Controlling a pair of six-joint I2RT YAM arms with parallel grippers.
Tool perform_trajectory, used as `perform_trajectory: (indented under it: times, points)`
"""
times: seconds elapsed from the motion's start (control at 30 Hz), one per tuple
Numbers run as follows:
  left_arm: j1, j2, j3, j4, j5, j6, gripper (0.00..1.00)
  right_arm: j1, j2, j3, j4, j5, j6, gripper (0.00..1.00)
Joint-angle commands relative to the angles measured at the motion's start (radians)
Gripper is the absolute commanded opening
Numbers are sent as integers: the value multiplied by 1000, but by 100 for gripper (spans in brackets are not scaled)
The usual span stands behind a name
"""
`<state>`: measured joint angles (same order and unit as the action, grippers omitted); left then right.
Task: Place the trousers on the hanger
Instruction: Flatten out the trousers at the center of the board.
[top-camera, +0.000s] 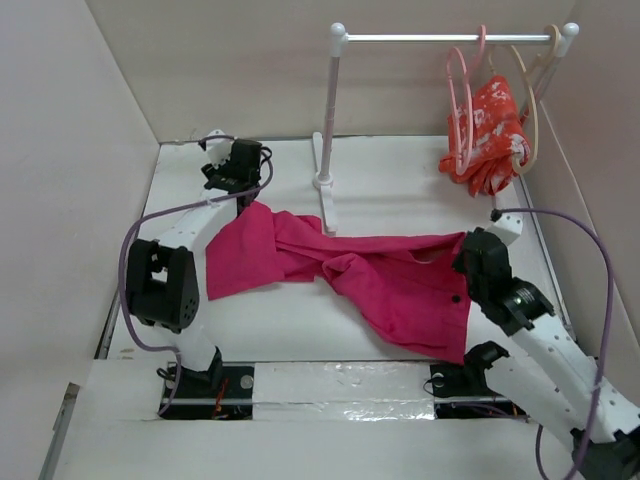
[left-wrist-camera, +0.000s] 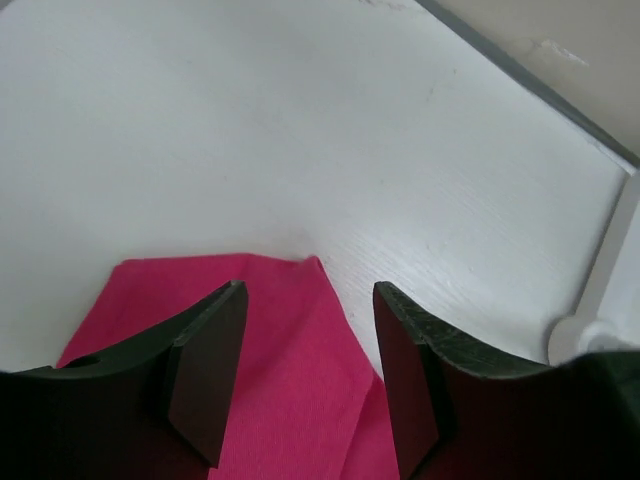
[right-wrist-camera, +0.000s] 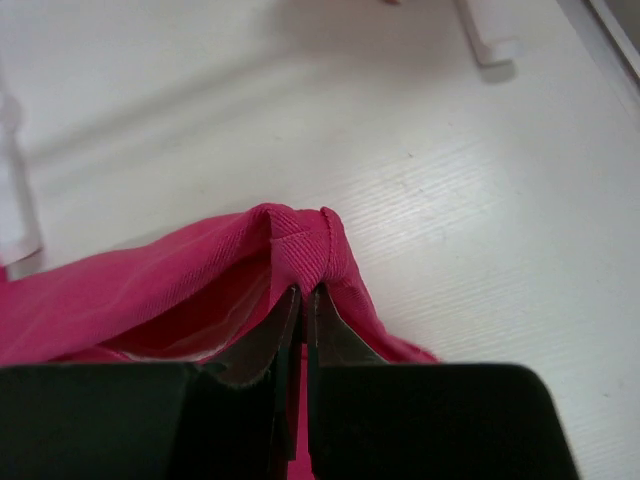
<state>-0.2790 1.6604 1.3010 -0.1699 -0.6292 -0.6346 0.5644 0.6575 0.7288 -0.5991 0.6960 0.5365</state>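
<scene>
Top external view: a white table (top-camera: 400, 175) carries the trousers (top-camera: 380, 280), rumpled, their long axis running from the middle left of the frame down to the lower right. A white rail (top-camera: 450, 38) crosses the upper right. The hanger (top-camera: 461, 100) hangs from it, well apart from the cloth and up-frame of the waistband end. The right gripper (right-wrist-camera: 303, 295), on the arm nearer the hanger, is clamped on a fold of waistband. The left gripper (left-wrist-camera: 310, 300) hovers over the leg-end corner, fingers parted, holding nothing.
</scene>
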Motion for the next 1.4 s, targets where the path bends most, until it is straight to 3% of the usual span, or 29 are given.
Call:
perform_trajectory:
  times: [0.0, 0.07, 0.17, 0.2, 0.33, 0.37, 0.43, 0.47, 0.53, 0.6, 0.67, 0.8, 1.03, 1.23, 1.27, 1.37]
  points:
    - [-75, -152, -25, 27, 8, 15, 51, -197, 63, -40, 260, -91, 5, 0]
    - [-139, -246, -148, 154, 29, 1, 53, -285, 99, -60, 327, -131, -3, 0]
    - [-325, -399, -369, 225, -16, -63, 53, -452, 180, -59, 432, -246, -13, 0]
    - [-421, -440, -422, 222, -76, -91, 53, -484, 218, -49, 444, -263, -16, 0]
    - [-575, -478, -613, 81, -206, -278, 55, -596, 255, 3, 443, -367, -61, 4]
    - [-592, -485, -638, 17, -227, -321, 62, -606, 249, 9, 443, -389, -75, 20]
    - [-601, -504, -707, -8, -224, -387, 66, -606, 214, -3, 453, -449, -70, 38]
    - [-601, -508, -727, 3, -208, -387, 69, -594, 199, -14, 467, -467, -70, 62]
    - [-601, -499, -767, 32, -181, -367, 69, -584, 173, -51, 499, -522, -64, 81]
    - [-620, -458, -766, 64, -155, -338, 65, -555, 139, -60, 476, -555, -79, 80]
    - [-687, -430, -744, 58, -173, -342, 61, -529, 114, -74, 475, -576, -99, 71]
    - [-750, -373, -718, 47, -201, -367, 61, -463, 59, -103, 461, -572, -125, 51]
    - [-750, -280, -703, 99, -190, -361, 60, -330, 71, -138, 472, -540, -139, 49]
    - [-729, -218, -668, 107, -190, -356, 41, -271, 70, -143, 473, -529, -141, 50]
    - [-729, -217, -664, 104, -191, -359, 33, -246, 65, -147, 475, -529, -142, 50]
    - [-729, -234, -652, 77, -199, -373, 23, -230, 63, -160, 484, -515, -141, 50]
